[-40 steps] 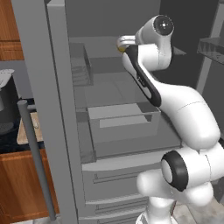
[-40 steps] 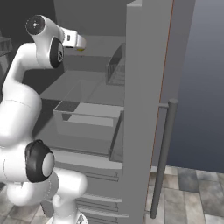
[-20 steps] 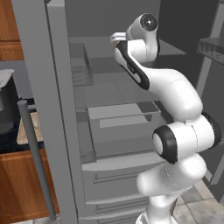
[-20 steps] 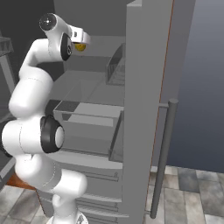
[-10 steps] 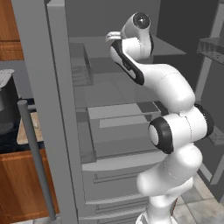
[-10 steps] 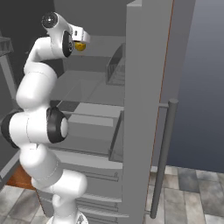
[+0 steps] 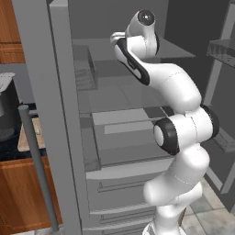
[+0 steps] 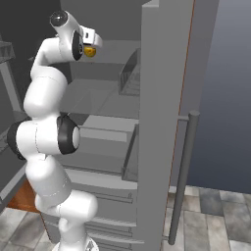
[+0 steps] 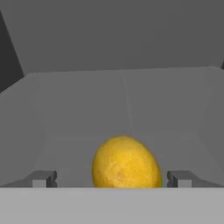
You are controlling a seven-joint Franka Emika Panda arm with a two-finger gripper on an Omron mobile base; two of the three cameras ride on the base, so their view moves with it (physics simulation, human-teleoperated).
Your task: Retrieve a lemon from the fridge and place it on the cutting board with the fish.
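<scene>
The lemon (image 9: 125, 164) is yellow-orange and lies on the grey floor of an upper shelf in the fridge (image 8: 162, 122), whose doors stand wide. My gripper (image 9: 116, 179) reaches into that shelf. It is open, with one grey fingertip on each side of the lemon and a gap on both sides. From the right base view the lemon (image 8: 89, 50) shows just under the white hand (image 8: 87, 37). A tan corner of the cutting board (image 7: 26, 135) peeks out on the counter left of the fridge door. The fish is too small to make out.
The left fridge door (image 7: 50, 92) with its long bar handle (image 7: 36, 170) stands between me and the wooden counter. The right door (image 8: 162, 122) and its handle (image 8: 184, 176) close off the right side. Clear drawers (image 7: 124, 128) and lower shelves sit beneath the arm.
The arm has folded upright and drawn in closer to the fridge, its elbow swinging toward the shelves. The hand stays at the upper shelf, and the lemon stays in place.
</scene>
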